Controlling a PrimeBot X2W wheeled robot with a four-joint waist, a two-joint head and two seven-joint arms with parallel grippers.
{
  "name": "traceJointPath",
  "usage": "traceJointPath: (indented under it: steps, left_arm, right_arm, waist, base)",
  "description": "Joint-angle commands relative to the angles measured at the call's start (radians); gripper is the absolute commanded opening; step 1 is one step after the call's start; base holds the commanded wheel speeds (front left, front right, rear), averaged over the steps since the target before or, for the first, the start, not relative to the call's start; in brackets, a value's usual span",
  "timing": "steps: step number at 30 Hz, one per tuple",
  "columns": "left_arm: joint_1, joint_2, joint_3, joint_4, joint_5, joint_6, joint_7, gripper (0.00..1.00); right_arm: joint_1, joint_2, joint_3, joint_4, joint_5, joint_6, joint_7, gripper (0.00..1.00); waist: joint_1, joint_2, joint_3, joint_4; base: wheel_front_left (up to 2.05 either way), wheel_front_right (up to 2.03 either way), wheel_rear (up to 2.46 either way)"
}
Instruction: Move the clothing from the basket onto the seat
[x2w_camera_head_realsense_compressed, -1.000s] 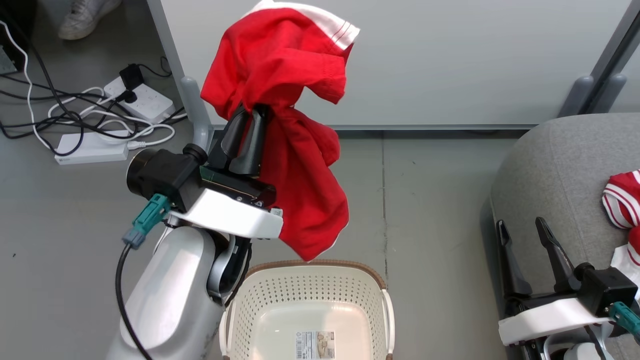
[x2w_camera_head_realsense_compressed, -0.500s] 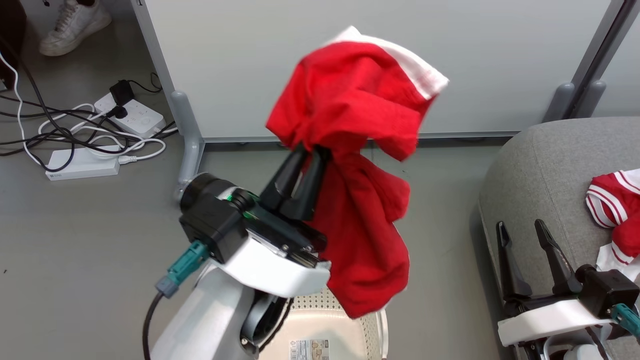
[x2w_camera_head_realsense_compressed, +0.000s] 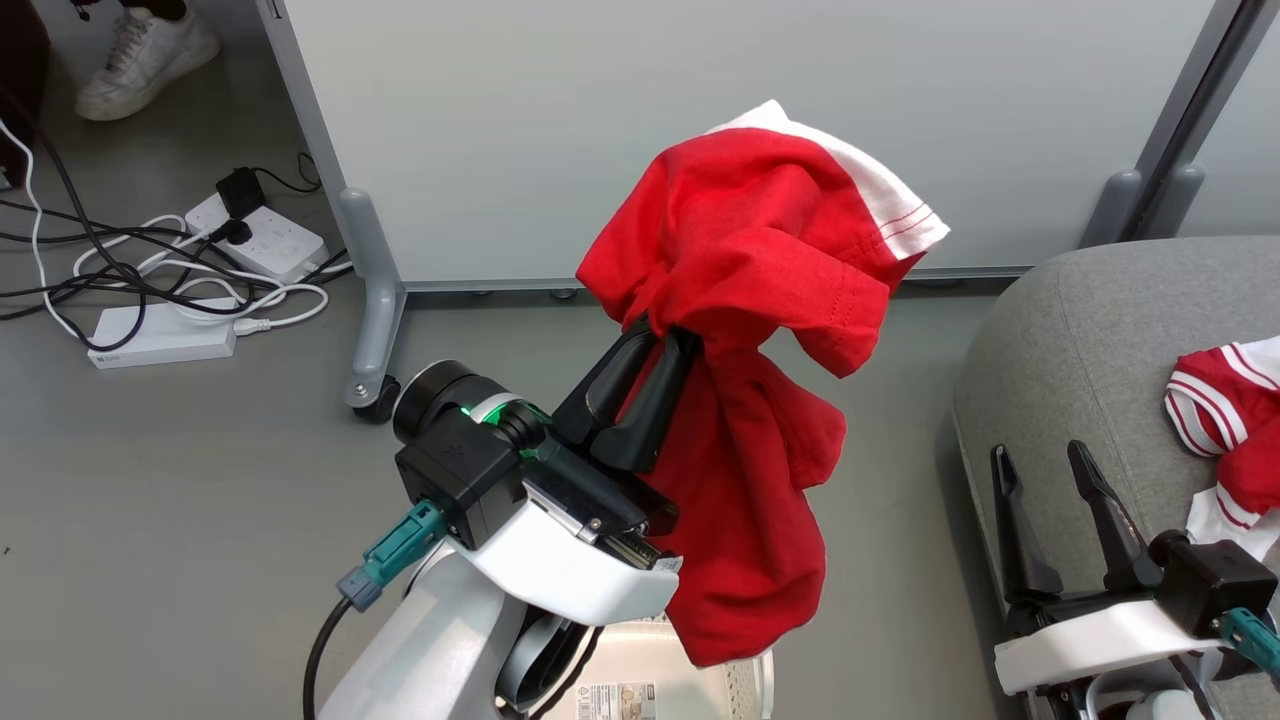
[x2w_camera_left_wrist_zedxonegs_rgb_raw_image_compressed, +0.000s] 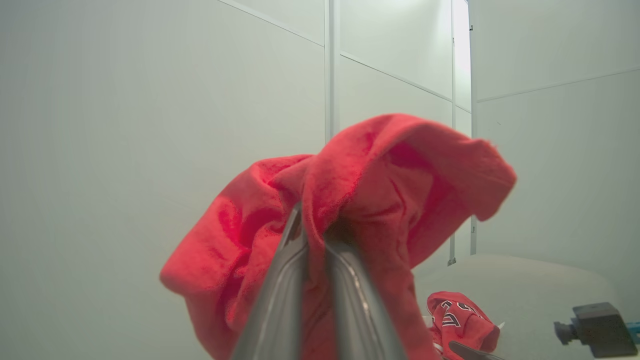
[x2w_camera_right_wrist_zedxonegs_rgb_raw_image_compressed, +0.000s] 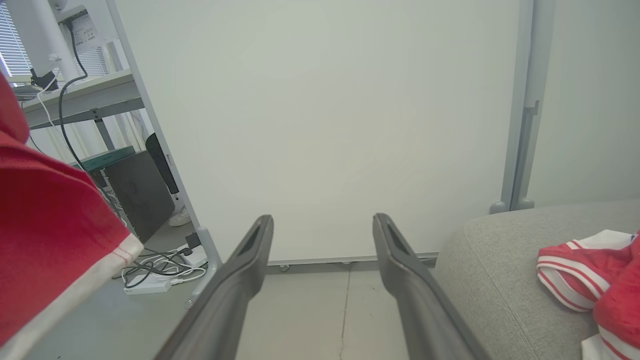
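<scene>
Aloft, left fingers (x2w_camera_head_realsense_compressed: 606, 394) pinched on red clothing (x2w_camera_head_realsense_compressed: 750, 480), long axis hanging downward, right fingers (x2w_camera_head_realsense_compressed: 1015, 532) spread wide, empty

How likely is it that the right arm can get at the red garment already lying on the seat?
Probably yes. The right tool stands open and empty at the edge of the seat, the red garment lies on that seat close beside it, and nothing sits between them.

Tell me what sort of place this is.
Probably an office or lab corner set up for testing: a wheeled partition panel, power strips with tangled cables on the grey floor, and a desk with a computer tower near it.
</scene>
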Motion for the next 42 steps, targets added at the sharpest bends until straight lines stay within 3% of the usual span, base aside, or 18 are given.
traceJointPath:
  steps: [1,15,28,33,42]
  left_arm:
    - [0.004,0.003,0.004,-0.006,-0.005,-0.003,-0.002,0.00]
    - [-0.009,0.003,0.034,0.000,0.020,-0.002,-0.002,0.00]
    - [-0.011,0.003,0.035,0.027,0.029,-0.010,-0.002,0.00]
    - [-0.012,0.003,0.034,0.035,0.037,-0.009,-0.002,0.00]
    - [-0.020,0.003,-0.016,0.055,0.041,-0.016,-0.002,0.00]
  right_arm:
    - [0.008,-0.008,0.001,0.003,0.006,0.000,-0.004,1.00]
    - [-0.002,-0.053,0.093,-0.097,-0.002,0.000,-0.003,1.00]
    - [-0.046,-0.213,0.450,-0.253,0.105,0.000,-0.003,1.00]
    - [-0.079,-0.252,0.537,-0.297,0.124,0.000,-0.004,1.00]
    - [-0.139,-0.228,0.542,-0.252,0.042,0.000,-0.003,1.00]
  waist:
    - [0.0000,0.0000,-0.001,-0.001]
    - [0.0000,0.0000,0.016,-0.015]
    - [0.0000,0.0000,0.020,-0.007]
    - [0.0000,0.0000,0.025,-0.004]
    - [0.0000,0.0000,0.033,0.000]
  base:
    - [0.00,0.00,0.00]
    - [0.00,0.00,0.00]
    - [0.00,0.00,0.00]
    - [0.00,0.00,0.00]
    - [0.00,0.00,0.00]
